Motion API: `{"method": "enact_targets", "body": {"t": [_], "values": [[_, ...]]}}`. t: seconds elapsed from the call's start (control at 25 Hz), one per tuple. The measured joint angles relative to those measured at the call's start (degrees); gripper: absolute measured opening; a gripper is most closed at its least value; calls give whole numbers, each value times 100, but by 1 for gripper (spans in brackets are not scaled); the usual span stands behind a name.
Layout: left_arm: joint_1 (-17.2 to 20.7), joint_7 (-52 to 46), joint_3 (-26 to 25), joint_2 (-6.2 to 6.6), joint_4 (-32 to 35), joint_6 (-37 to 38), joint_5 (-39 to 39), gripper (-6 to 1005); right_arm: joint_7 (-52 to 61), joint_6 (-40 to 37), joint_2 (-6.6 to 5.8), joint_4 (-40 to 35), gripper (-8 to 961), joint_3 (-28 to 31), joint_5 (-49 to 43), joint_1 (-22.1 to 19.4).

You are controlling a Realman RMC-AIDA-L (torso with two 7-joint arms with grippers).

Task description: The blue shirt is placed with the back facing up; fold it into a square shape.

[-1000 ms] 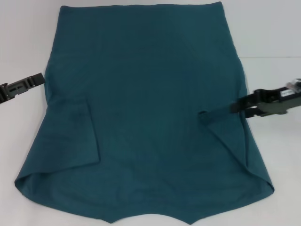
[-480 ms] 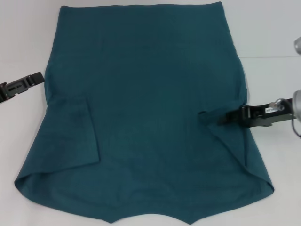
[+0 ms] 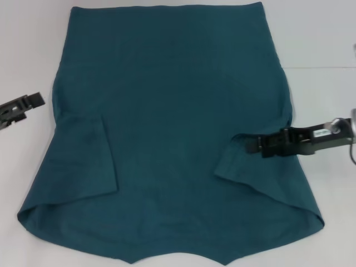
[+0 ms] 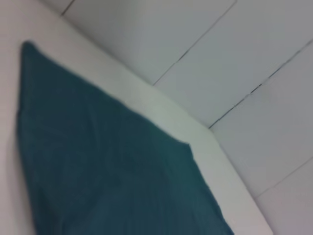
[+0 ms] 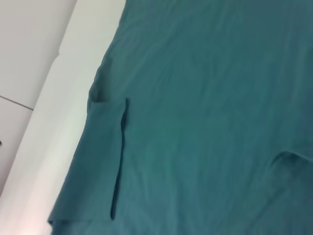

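Two grippers flank the blue shirt (image 3: 167, 133), spread back-up across a white table (image 3: 317, 39). The right gripper (image 3: 253, 146) pinches the shirt's right sleeve, folded inward over the body; the left gripper (image 3: 33, 100) hovers over bare table beside the left edge, jaw state unclear. Pale tiled floor (image 4: 234, 54) shows beyond the table edge

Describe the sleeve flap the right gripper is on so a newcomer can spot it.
The blue shirt covers most of the white table. On its right side, the right gripper sits at a folded-in sleeve. Unlike the left sleeve, it has the gripper on it.
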Motion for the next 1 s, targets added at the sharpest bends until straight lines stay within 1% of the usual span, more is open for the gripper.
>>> {"method": "enact_targets", "body": {"t": [0.08,0.16,0.24,0.32,0.56,0.76,0.8,1.0], "values": [[51,-445,-7,107,37,184,206,909,37,-194,-82,-22,595,107,26,-79],[87,-989,-101,197,132,483,585,909,45,-357,-162,-29,595,217,43,-154],[98,-1358,-219,230,227,693,914,908,47,-437,-234,-32,595,272,46,-211],[99,-1700,-361,252,322,851,1332,908,51,-446,-277,-33,595,282,46,-241],[127,-2079,-553,268,270,839,1969,906,21,-398,-282,-32,595,284,31,-255],[208,-2091,-553,220,109,751,2049,905,5,-340,-257,-31,596,263,23,-252],[229,-2067,-540,207,-11,683,2051,905,4,-338,-256,-31,596,261,21,-254],[245,-1982,-506,195,-278,520,2054,904,-10,-337,-253,-31,596,277,18,-293]]}}
